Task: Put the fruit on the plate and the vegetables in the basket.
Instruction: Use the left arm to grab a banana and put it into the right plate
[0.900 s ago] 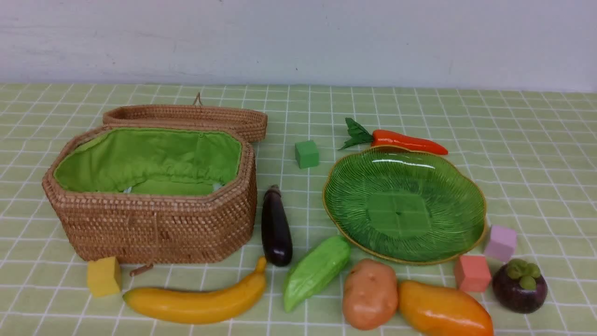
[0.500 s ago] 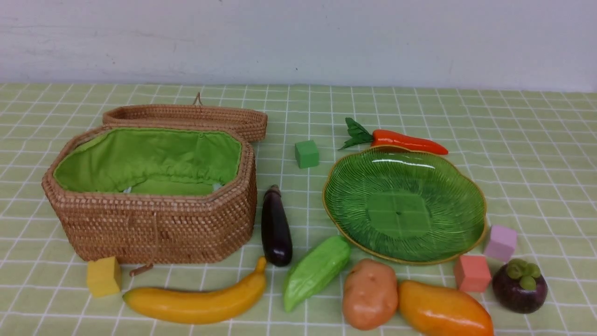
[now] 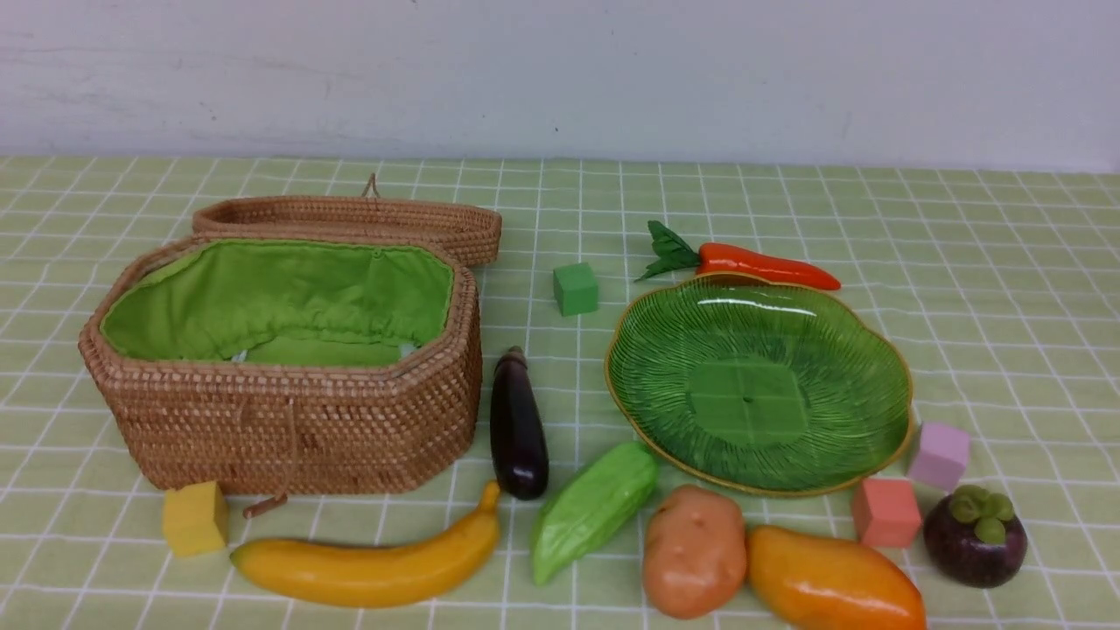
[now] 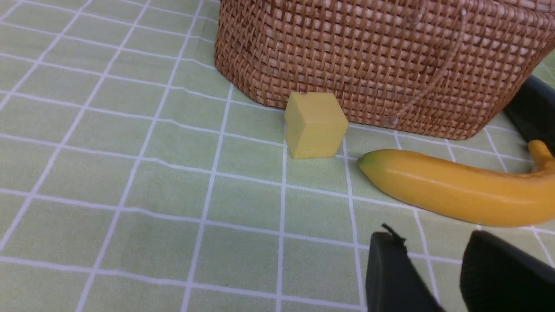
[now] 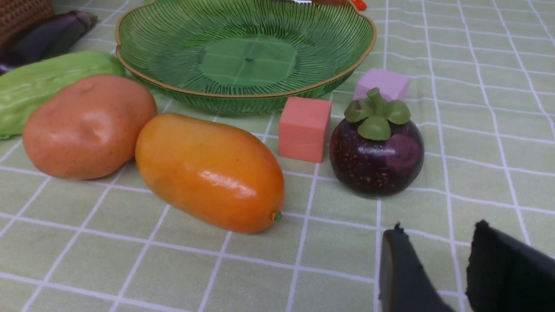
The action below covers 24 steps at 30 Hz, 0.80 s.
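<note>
Cloth (image 3: 1006,289): pale green with a white grid, covers the whole table, lies flat.
Wall (image 3: 560,79): plain white, a few faint scuffs, meets the cloth along the far edge.
Basket (image 3: 289,429): on the left, open, with a bright green lining; lid (image 3: 350,214) lying flat behind it.
Plate (image 3: 752,394): on the right, resting on the cloth, well apart from the basket.
Carrot (image 3: 761,265): just behind the plate's far rim, leaves pointing left.
Eggplant (image 3: 518,429): on the cloth between basket and plate, stem pointing away.
Banana (image 3: 367,569): on the cloth in front of the basket, stem near the eggplant.
Potato (image 3: 694,551): in front of the plate's near rim.
Gourd (image 3: 595,507): slanted between eggplant and potato.
Mango (image 3: 831,586): right of the potato, touching or nearly so.
Mangosteen (image 3: 974,538): farthest right, upright, cap up.
Cubes: yellow cube (image 3: 194,518) just beside the basket's near wall; green cube (image 3: 576,289) left of the carrot; pink cube (image 3: 885,512) and lilac cube (image 3: 940,455) by the mangosteen.
Left gripper (image 4: 433,242): fingers parted, grasping nothing, near the banana.
Right gripper (image 5: 438,236): fingers parted, grasping nothing, near the mangosteen.
</note>
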Each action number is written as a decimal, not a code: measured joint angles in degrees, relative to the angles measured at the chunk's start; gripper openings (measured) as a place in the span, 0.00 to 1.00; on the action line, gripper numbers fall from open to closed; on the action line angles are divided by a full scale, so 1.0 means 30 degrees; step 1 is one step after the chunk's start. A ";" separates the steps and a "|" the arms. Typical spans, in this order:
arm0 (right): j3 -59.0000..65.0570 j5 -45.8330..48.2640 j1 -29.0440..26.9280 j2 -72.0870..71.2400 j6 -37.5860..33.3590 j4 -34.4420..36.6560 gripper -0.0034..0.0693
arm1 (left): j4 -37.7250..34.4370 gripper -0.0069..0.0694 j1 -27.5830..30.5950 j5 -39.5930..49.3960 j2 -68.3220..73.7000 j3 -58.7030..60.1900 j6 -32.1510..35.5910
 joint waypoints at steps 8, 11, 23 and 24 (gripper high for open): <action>0.0000 0.0000 0.0000 0.0000 0.0000 0.0000 0.38 | -0.4446 0.40 0.0000 -0.3400 0.0000 0.0000 -0.2621; 0.0000 0.0000 0.0000 0.0000 0.0000 0.0000 0.38 | -0.8816 0.40 0.0000 -0.5663 0.0000 0.0000 -0.4550; 0.0000 0.0000 0.0000 0.0000 0.0000 0.0000 0.38 | -1.4448 0.30 0.0000 -0.7226 0.0021 -0.1149 -0.2889; 0.0000 0.0000 0.0000 0.0000 0.0000 0.0000 0.38 | -1.4310 0.27 0.0000 -0.6475 0.0134 -0.1577 -0.2341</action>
